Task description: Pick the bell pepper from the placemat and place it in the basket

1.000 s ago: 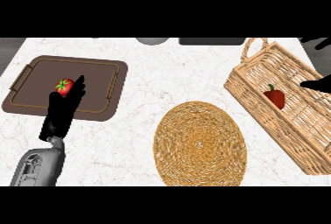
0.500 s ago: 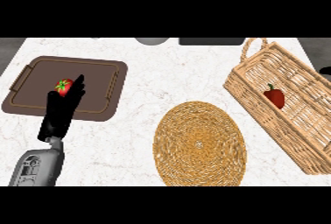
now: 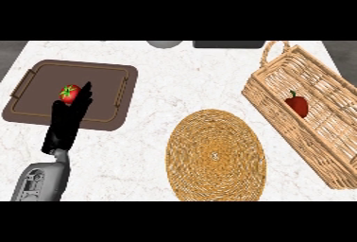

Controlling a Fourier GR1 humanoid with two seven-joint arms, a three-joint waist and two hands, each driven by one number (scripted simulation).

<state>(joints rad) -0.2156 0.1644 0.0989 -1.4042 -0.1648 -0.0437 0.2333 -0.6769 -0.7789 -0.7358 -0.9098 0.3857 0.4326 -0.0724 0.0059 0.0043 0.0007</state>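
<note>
Grey, panelled metallic forearm (image 3: 42, 182) with a slim, matte-black robot hand (image 3: 66, 125).

L. hand (image 3: 66, 123): black, fingers straight & extended upward, on grey forearm (image 3: 42, 182) entering from lower-left edge. R. hand: not in view.

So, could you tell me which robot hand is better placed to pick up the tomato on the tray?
Left. The left robot hand lies open over the tray, fingertips right beside the tomato. The right robot hand is out of view.
</note>
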